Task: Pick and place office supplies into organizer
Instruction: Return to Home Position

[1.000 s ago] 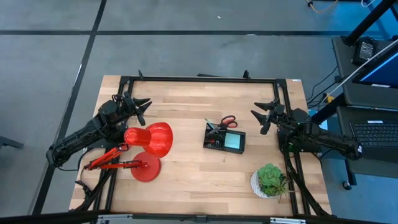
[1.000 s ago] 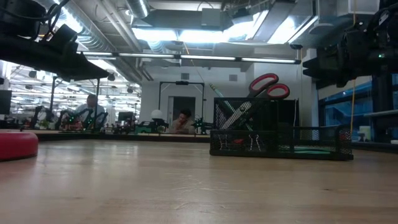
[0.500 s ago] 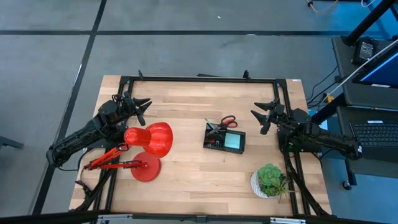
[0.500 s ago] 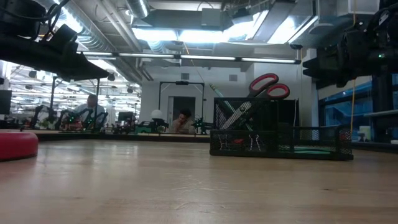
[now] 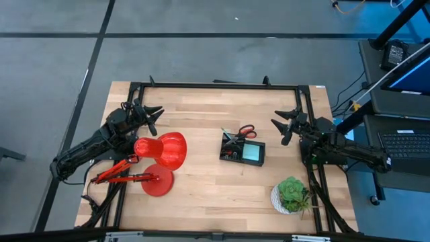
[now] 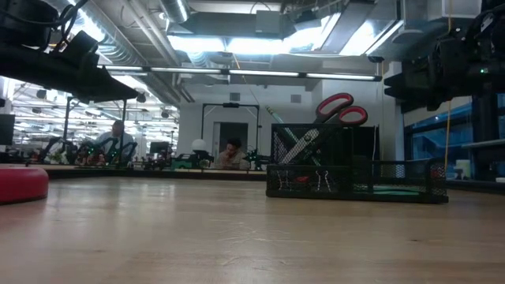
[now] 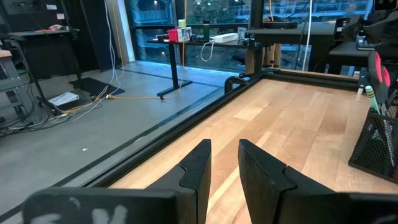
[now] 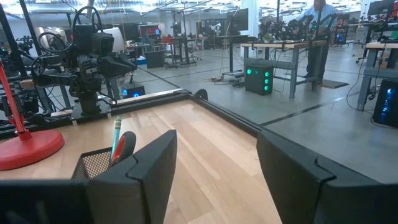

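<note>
Overhead first: wooden tabletop (image 5: 195,111) with the black organizer (image 5: 242,152) a little right of the frame's centre. Red-handled scissors (image 5: 246,131) stand in its upper-left section, and a light-blue sticky-note pad (image 5: 252,153) lies in the right-hand section. The left tool (image 5: 152,117) is at centre-left, just above the shade of a red desk lamp (image 5: 161,150). The right tool (image 5: 281,128) is at centre-right, near the organizer but apart from it. A potted plant (image 5: 292,193) sits at the lower right.

Low view: the organizer stands right of centre, with the scissor handles rising above its taller mesh cup. The lamp's base shows at the left edge. Both arms hang dark in the upper corners, clear of the tabletop. Two people (image 6: 115,139) are far back in the room.

Left wrist view: the tool's fingers (image 7: 198,167) are barely parted, a narrow gap between them, with nothing held. The organizer's mesh shows at the right edge, with a pale teal pen (image 7: 371,97) beside the red handle.

Right wrist view: the fingers (image 8: 157,163) are spread wide and empty. The organizer's corner, the pen and a scissor handle show at the lower left. The left arm is beyond them in the upper left.
</note>
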{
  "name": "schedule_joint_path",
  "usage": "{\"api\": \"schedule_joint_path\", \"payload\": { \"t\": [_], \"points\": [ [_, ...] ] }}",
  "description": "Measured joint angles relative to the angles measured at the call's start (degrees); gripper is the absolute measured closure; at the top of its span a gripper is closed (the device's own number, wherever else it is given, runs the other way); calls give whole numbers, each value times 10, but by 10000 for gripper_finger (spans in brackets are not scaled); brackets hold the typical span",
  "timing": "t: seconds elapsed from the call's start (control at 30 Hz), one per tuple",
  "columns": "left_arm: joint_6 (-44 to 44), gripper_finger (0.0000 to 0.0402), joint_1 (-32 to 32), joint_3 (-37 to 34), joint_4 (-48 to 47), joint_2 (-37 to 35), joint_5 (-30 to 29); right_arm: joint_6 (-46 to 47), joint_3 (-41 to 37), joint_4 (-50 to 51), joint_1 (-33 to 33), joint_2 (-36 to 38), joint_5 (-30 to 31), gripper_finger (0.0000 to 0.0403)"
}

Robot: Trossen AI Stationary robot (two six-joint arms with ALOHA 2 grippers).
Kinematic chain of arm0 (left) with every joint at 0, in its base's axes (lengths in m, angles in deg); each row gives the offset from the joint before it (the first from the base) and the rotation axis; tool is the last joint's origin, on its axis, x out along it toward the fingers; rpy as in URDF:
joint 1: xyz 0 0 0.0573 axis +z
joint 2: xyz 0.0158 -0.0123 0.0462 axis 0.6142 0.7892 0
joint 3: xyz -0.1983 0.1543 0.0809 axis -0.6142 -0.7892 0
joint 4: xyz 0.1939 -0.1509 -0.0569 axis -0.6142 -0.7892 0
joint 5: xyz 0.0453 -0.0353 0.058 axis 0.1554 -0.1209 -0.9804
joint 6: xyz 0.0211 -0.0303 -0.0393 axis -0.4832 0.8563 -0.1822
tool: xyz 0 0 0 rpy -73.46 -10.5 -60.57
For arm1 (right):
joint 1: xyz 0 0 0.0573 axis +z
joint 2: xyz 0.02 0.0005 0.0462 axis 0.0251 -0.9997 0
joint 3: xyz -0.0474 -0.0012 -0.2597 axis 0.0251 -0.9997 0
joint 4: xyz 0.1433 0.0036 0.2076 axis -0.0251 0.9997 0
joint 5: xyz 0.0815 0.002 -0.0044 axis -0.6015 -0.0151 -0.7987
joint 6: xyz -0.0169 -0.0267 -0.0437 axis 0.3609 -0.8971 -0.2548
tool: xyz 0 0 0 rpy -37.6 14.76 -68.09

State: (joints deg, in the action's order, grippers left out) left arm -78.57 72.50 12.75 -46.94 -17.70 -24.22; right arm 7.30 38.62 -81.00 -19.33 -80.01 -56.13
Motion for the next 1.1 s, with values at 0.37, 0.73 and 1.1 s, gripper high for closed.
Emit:
{"api": "schedule_joint_path", "payload": {
  "t": [0.37, 0.73, 1.1],
  "points": [
    [0, 327, 0, 0, 0, 0, 0, 0, 0, 0, 0, 0, 0, 179],
    [0, 327, 0, 0, 0, 0, 0, 0, 0, 0, 0, 0, 0, 179],
    [0, 327, 0, 0, 0, 0, 0, 0, 0, 0, 0, 0, 0, 179]
  ]
}}
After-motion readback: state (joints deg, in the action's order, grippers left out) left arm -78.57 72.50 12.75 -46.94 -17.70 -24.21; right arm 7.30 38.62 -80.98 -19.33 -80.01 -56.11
